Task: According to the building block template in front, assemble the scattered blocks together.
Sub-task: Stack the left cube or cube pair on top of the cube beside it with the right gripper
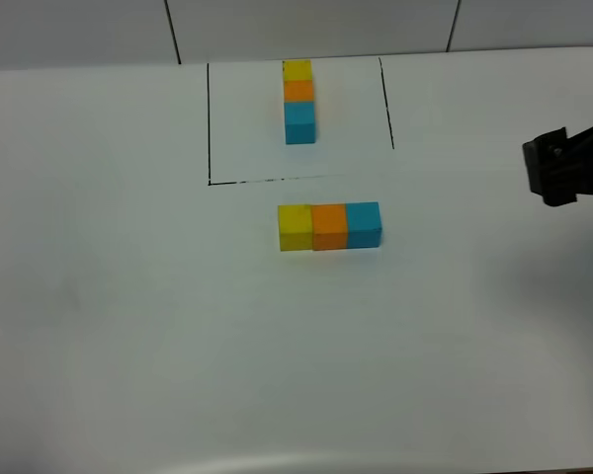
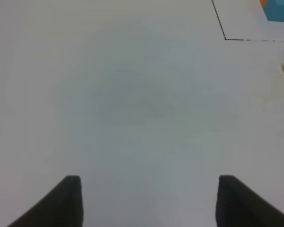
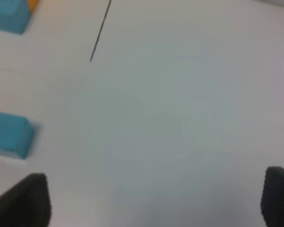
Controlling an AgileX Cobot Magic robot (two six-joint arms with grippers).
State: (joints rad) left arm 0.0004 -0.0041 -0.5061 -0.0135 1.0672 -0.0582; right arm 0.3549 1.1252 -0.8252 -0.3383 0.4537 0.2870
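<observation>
The building block template is set inside a drawn black outline near the desk's far edge. The scattered blocks are lined up touching, mid-desk. The left end effector is shown only by its wrist view. The right end effector is cut off in the high view. Both are parted and nothing is held.

No text, label, brand, number or sign can be read in any view.

The faces of the building block template and of the scattered blocks look plain. The only mark on the table is a thin black outline drawn partway around the template, and it spells nothing. Both wrist views are blurred, so fine print there, if any, could not be made out.
</observation>
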